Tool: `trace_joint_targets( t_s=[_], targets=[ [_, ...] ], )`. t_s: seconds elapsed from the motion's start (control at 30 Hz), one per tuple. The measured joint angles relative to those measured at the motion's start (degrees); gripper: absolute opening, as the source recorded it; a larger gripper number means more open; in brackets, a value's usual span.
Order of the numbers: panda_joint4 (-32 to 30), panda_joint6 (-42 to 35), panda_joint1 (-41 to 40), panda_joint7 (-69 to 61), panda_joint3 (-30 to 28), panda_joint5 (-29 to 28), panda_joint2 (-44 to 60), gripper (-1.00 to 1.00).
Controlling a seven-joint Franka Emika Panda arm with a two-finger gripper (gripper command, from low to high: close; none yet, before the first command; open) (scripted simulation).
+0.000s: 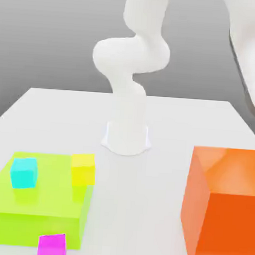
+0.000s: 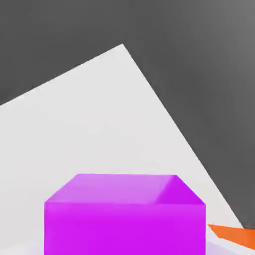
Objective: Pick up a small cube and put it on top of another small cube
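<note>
The hand view is filled by a small glossy purple-violet cube (image 2: 124,216) sitting very close to the camera, above the white table (image 2: 99,129), with a sliver of the huge orange block (image 2: 231,234) beside it. That closeness suggests the cube is carried for stacking, but no fingers show, so I cannot tell the pincer's state. Its target, the small bright yellow cube (image 1: 83,169), rests on the far right corner of the flat lime-green slab (image 1: 38,204), near the table's front-left corner, well apart from the orange block.

A white table (image 1: 61,114) (evenly lit, faintly glossy) stands against a plain grey backdrop (image 1: 50,33).
</note>
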Motion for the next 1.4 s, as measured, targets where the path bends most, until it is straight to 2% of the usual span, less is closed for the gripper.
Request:
trace_joint_targets(
  t_s=[0.4, 0.47, 0.9, 1.07, 1.23, 1.4],
  targets=[
    [8.0, -6.4, -5.1, -4.8, -9.3, -6.2, -0.4, -1.0],
    [8.3, -6.8, -6.7, -4.2, -10.6, -5.2, -1.6, -1.0],
    [-4.2, -2.4, -24.1, 15.3, -19.9, 29.1, -18.5, -1.0],
    [-10.1, -2.3, -28.3, 22.9, -21.8, 41.5, -25.1, -1.0],
    [-15.9, -3.1, -30.7, 31.7, -23.6, 52.0, -31.6, -1.0],
    [-21.7, -4.4, -32.9, 42.2, -26.0, 60.2, -38.0, -1.0]
  ],
)
